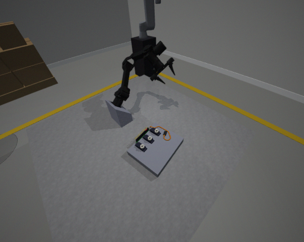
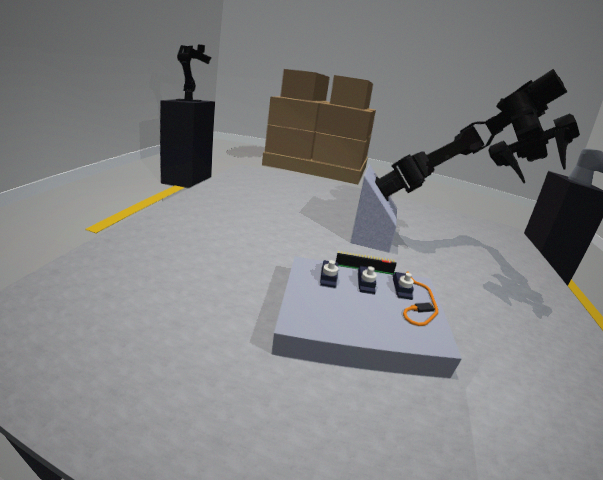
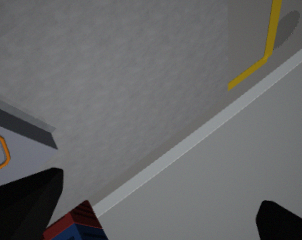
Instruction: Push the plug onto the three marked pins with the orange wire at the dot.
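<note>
The pale holder (image 1: 160,159) (image 2: 358,322) (image 3: 28,157) carries three dark servos with white horns. From the end servo (image 1: 155,131) (image 2: 404,289) an orange lead (image 1: 170,135) (image 2: 433,297) (image 3: 9,154) curls over the holder to the small black plug (image 1: 165,133) (image 2: 424,307), which lies flat. The black pin header (image 1: 141,135) (image 2: 358,261) runs along the holder's edge; a red mark (image 1: 146,129) (image 2: 385,261) shows near one end. Single pins and the dot are too small to tell. My gripper (image 1: 169,79) (image 2: 544,175) (image 3: 163,196) is wide open and empty, high above and away from the holder.
A slanted pale block (image 1: 124,118) (image 2: 373,227) carries the arm's base beside the pin side. Dark pedestals (image 2: 187,142) (image 2: 565,222) and stacked boxes (image 2: 317,129) (image 1: 16,70) stand farther off. A red and blue object (image 3: 83,220) shows at the wrist view's bottom.
</note>
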Robot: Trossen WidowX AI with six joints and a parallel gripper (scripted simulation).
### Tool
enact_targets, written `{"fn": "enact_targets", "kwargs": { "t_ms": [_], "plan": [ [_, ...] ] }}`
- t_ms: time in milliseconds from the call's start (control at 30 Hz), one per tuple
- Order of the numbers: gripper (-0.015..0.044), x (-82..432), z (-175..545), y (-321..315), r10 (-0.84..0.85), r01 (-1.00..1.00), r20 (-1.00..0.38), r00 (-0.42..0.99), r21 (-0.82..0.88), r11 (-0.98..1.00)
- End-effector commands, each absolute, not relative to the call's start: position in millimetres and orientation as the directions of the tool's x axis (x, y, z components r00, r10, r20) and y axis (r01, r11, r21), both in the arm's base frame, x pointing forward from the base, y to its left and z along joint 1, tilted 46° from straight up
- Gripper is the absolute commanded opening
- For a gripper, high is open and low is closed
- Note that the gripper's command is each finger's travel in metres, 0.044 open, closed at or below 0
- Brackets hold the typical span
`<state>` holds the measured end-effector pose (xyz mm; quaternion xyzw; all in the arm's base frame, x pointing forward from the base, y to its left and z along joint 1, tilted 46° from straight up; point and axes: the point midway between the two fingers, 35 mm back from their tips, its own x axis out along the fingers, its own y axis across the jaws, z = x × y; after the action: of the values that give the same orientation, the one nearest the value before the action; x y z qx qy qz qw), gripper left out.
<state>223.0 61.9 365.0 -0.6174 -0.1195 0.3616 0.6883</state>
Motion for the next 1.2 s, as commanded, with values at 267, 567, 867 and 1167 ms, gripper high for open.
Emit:
{"fn": "enact_targets", "kwargs": {
  "t_ms": [267,567,867,1167],
  "plan": [
    [0.0164,228,362,60,0.627,-0.372,-0.285,0.725,-0.928,0.008],
    [0.0115,241,355,53,0.578,-0.415,-0.287,0.764,-0.904,0.101],
    [0.0115,251,350,48,0.536,-0.437,-0.282,0.796,-0.88,0.187],
    [0.0115,262,345,43,0.489,-0.446,-0.271,0.829,-0.848,0.286]
  ]
}}
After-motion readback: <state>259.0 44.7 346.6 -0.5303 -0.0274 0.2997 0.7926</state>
